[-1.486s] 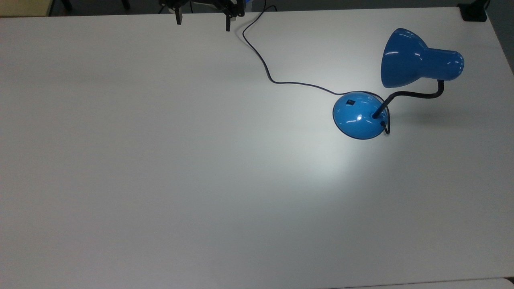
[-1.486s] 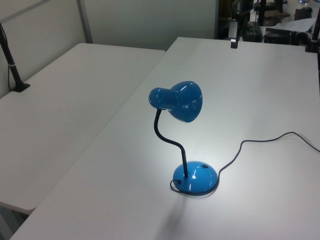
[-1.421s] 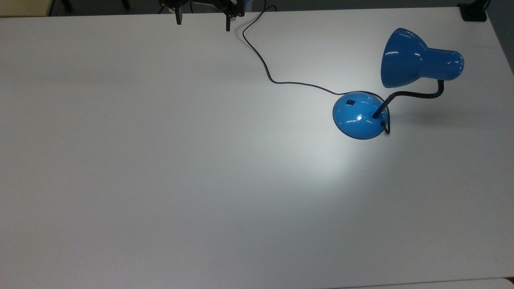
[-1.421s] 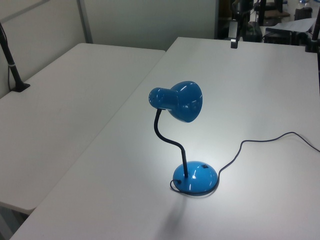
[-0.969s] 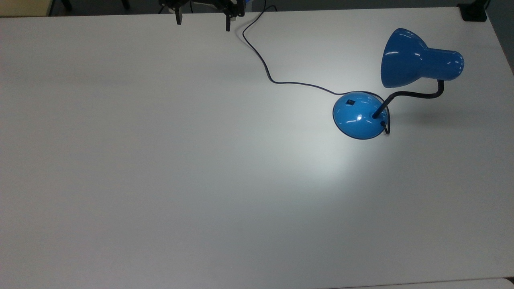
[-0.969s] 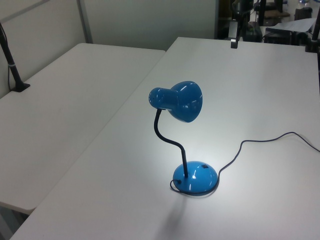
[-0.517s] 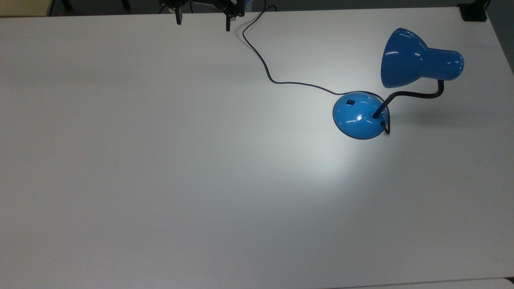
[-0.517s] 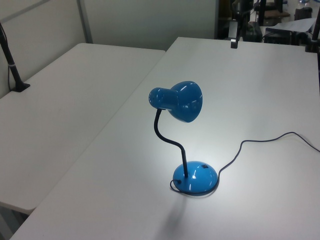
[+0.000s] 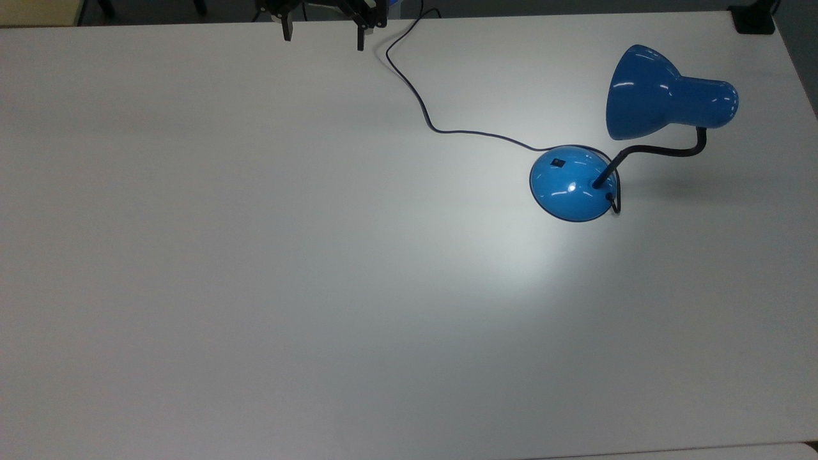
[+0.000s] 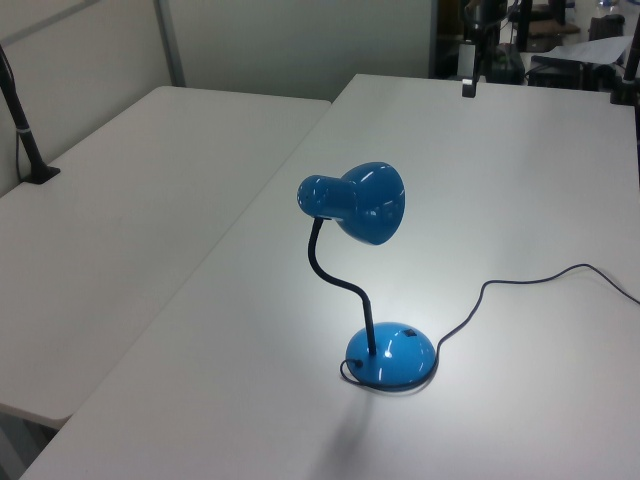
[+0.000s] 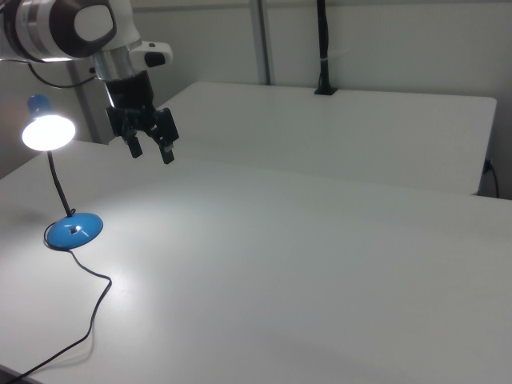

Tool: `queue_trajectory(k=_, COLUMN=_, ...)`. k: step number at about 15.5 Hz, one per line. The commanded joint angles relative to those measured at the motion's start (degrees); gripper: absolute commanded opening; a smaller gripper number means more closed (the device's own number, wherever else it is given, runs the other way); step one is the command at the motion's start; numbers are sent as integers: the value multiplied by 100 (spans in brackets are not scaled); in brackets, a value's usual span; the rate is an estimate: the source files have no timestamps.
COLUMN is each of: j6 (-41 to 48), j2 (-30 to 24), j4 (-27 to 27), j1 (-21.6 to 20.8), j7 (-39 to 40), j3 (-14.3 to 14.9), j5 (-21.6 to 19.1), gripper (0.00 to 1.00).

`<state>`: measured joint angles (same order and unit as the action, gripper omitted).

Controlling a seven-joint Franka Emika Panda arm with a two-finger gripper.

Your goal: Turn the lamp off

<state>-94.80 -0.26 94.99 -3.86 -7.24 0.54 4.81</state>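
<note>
Lamp (image 9: pixel 664 102): stood on the white table (image 9: pixel 255 255), toward the top view's right; blue bell-shaped shade tipped on a bent black gooseneck (image 9: pixel 652 153)
Light: on; the bulb glowed bright inside the shade in the right view (image 11: pixel 46 132), and a pale pool of light lay on the table beside the base in the top view
Base (image 9: pixel 572 184): round, domed and glossy blue, flat on the table, with a small black switch (image 9: pixel 558 162) on its upper surface
Cord (image 9: pixel 409 83): thin and dark, ran in loose curves from the base across the table to the top view's upper edge
Gripper (image 11: pixel 150 150): hung in the air above the table, well apart from the lamp, pointing down; in the top view it sat at the upper edge (image 9: pixel 321 35)
Fingers (image 11: pixel 167 154): spread apart, nothing between them
Second table (image 10: pixel 120 200): white, just beside the first at the left view's left
</note>
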Motion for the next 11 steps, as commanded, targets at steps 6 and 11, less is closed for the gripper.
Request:
queue_trajectory(k=6, j6=225, j2=-53, j4=-16, j1=-45, j7=294, j3=16, j5=46, gripper=0)
queue_trajectory(k=11, j6=216, j2=-35, j4=-16, j1=-53, j7=294, j3=16, j5=37, gripper=0)
